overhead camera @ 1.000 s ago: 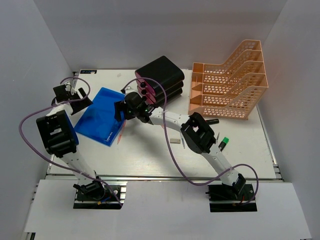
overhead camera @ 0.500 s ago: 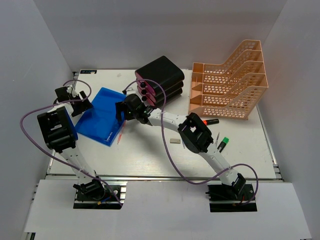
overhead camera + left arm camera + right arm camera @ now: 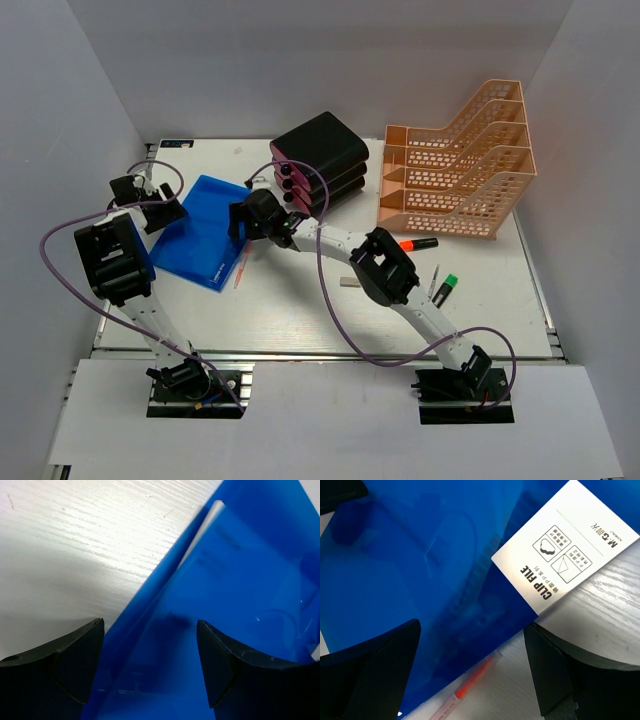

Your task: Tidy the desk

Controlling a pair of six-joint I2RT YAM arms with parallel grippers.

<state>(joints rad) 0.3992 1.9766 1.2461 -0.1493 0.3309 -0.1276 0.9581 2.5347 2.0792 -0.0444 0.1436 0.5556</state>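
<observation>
Left of centre on the white desk [image 3: 300, 310], lying near the black-and-pink drawer box [image 3: 320, 165]: a blue clip file [image 3: 200, 232]. Straddling its left edge, the left gripper [image 3: 150, 625], fingers spread wide, clamping nothing. Hovering over its right edge, the right gripper [image 3: 471, 625], likewise spread, above the white label [image 3: 565, 545] and a red-orange pen [image 3: 475, 677] just beside the file.

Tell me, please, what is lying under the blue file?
The white desk is under the file. A red pen lies along its right edge; whether its end is tucked under cannot be told. Anything beneath the file's middle is covered.
</observation>
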